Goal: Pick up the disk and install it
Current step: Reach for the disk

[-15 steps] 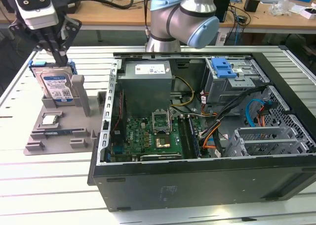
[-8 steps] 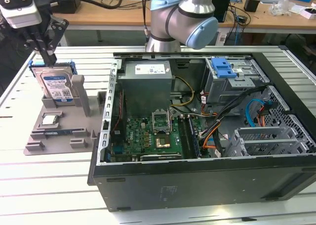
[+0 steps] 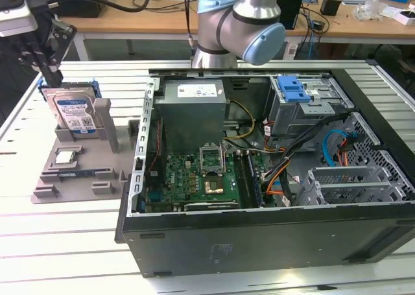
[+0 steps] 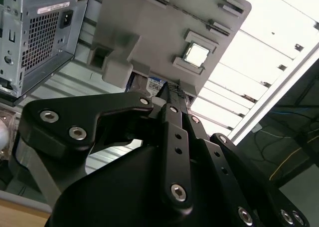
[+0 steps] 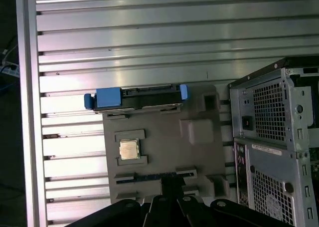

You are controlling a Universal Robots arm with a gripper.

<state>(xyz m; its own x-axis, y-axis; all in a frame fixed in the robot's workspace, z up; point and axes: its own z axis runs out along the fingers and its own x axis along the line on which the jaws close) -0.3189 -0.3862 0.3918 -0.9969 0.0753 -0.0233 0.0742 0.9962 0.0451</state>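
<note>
Exterior view's left, beside computer case [image 3: 259, 243]: disk [image 3: 74, 112] upright in grey holder [image 3: 78, 172]; pincer [image 3: 47, 71] closed, empty, just above. Likely stiff, heavy, shock-sensitive; best gripped across blue frame [image 3: 95, 89] top edge.

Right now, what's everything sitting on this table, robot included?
disk: one, silver-grey in a blue frame, upright in the grey holder.
grey holder: one, grey, on the table at the exterior view's left.
processor chip: one, silver, flat in the holder.
computer case: one, black, open, beside the holder.
power supply box: one, grey, inside the case.
circuit board: one, green, on the case floor.
blue bracket: one, blue, atop a grey cage in the case.
table: one, pale slatted metal, under everything.
robot arm: one, silver and light blue, behind the case.
gripper: one, black, close above the disk.
</note>
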